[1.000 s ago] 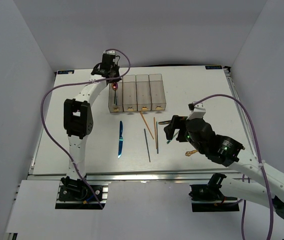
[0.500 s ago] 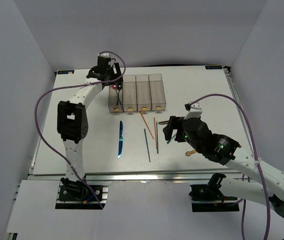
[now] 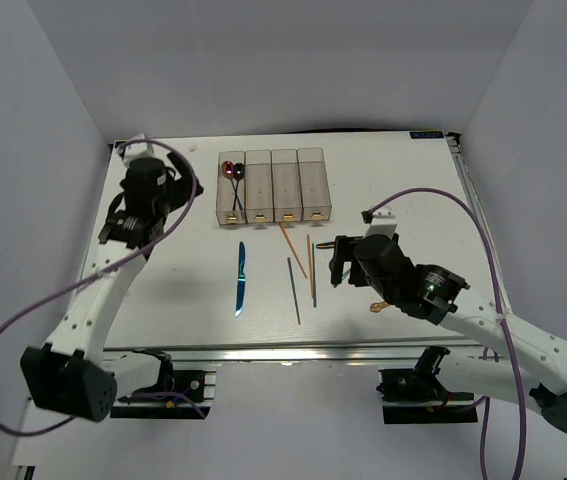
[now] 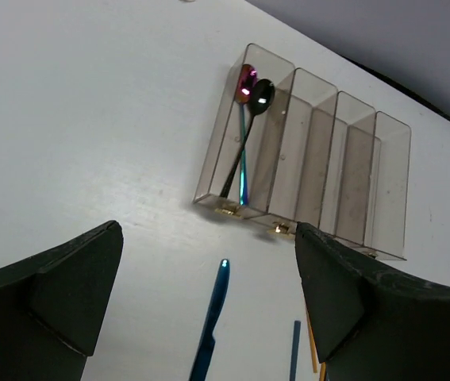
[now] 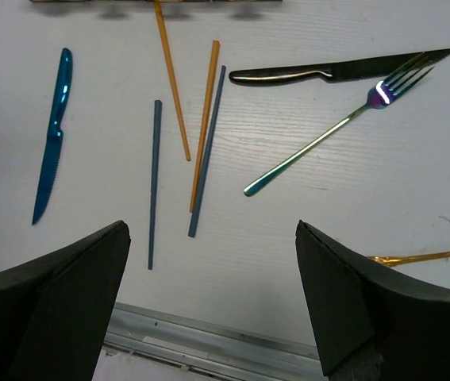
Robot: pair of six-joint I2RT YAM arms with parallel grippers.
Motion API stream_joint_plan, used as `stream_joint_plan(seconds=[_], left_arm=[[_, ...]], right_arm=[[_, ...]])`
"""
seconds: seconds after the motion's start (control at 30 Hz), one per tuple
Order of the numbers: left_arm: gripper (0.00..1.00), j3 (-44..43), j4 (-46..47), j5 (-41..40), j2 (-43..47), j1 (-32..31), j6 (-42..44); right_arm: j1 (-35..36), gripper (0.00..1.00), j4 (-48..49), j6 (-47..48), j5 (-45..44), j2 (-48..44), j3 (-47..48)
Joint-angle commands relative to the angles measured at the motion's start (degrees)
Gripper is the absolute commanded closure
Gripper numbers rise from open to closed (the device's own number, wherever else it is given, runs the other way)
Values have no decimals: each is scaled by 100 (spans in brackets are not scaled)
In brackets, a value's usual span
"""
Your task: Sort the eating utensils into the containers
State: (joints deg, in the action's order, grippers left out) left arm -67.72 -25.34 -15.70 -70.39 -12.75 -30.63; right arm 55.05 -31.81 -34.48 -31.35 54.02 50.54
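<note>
**Two spoons binned, the rest of the cutlery loose on the bench**

The row of four clear bins [image 4: 312, 159] stands toward the far side of the bench [image 3: 413, 190]. A red spoon [image 4: 246, 79] and a dark spoon [image 4: 263, 94] lie crossed in its leftmost compartment, their bowls at the far end. The other three compartments hold nothing.

The left end effector [image 4: 207, 228] hangs over the bench to the left of the bins, its fingers spread wide and holding nothing. The right end effector [image 5: 210, 226] is on the near side of the bins, off toward their right end, likewise spread and empty.

Everything else lies on the near side of the bins. A blue knife [image 5: 52, 135] lies in front of the leftmost compartment, well apart from it. Two gold chopsticks [image 5: 172, 79] and two dark chopsticks [image 5: 155, 182] lie in a loose bunch in front of the right-hand compartments, and one gold stick reaches almost to the bins' near edge. Further right, a black knife [image 5: 336, 71] lies crosswise, with the tines of an iridescent fork [image 5: 320, 139] resting across its blade tip. A gold handle [image 5: 423, 255] shows only partly, nearer still and to the right.
</note>
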Motion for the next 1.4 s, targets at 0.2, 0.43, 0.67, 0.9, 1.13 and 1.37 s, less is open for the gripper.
stream_joint_plan(seconds=[0.2,0.43,0.67,0.9,1.13,1.37], left_arm=[[2,1007,-436,-132,-157,-1250,-259],[6,1007,-226,-328,-1617,-2020,-400],[15,963,-33,-302,-2593,-2100,-294],[25,858,-32,-258,-2954,-2100,-136],[53,1033,-85,-240,-3095,-2100,-171],[73,1428,55,137,-2998,-2100,-276]], right_arm=[[-205,11,-606,12,200,486,359],[-222,11,-650,108,621,724,430],[-223,11,-651,222,701,856,316],[-222,11,-537,275,718,926,307],[-222,11,-440,275,727,882,245],[-222,12,-334,249,824,707,184]])
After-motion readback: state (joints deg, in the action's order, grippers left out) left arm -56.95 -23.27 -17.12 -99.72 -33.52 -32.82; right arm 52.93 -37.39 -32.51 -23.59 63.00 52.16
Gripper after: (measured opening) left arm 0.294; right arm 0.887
